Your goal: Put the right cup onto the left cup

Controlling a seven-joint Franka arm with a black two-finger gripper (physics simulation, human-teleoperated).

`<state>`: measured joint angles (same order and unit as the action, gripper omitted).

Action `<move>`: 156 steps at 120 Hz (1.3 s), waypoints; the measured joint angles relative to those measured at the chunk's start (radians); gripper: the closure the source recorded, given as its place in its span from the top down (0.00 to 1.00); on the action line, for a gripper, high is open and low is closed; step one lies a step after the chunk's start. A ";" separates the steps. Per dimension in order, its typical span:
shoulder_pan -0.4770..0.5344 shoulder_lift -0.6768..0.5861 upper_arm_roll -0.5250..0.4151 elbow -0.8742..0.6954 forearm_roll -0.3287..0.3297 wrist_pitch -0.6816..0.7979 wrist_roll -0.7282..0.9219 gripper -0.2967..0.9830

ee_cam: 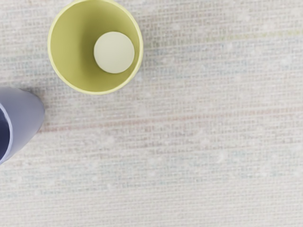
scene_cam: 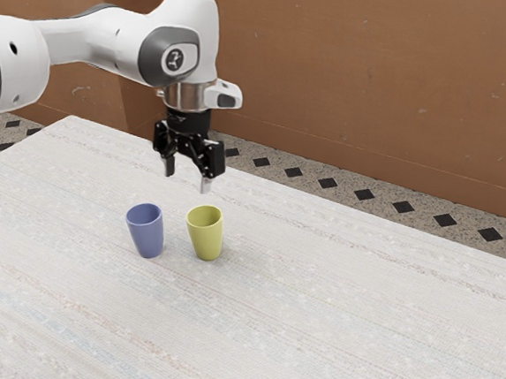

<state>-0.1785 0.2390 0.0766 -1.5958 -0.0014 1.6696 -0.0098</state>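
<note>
Gap between cup rims (ee_cam: 97, 93)

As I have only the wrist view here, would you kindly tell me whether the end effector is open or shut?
Observer: It is open: in the exterior view, the end effector has its fingers apart with nothing between them.
Operator: Thank you. The blue cup is cut off at the edge of my view; is it standing upright?
Observer: Yes, the exterior view shows all of it, upright on the table.
Operator: And from which side does the arm come in?
Observer: It comes in from the exterior view's left.
</note>
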 joint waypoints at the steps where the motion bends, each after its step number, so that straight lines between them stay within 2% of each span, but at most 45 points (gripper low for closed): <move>1: 0.000 0.002 0.000 -0.002 -0.001 0.003 0.000 0.77; 51: -0.005 0.056 -0.025 -0.056 -0.034 0.142 -0.051 0.77; 77: 0.003 0.126 -0.013 0.020 -0.074 0.123 -0.112 0.77; 156: 0.017 0.306 0.029 0.188 -0.090 0.113 -0.270 0.77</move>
<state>-0.1616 0.5452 0.1054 -1.4082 -0.0916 1.7829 -0.2799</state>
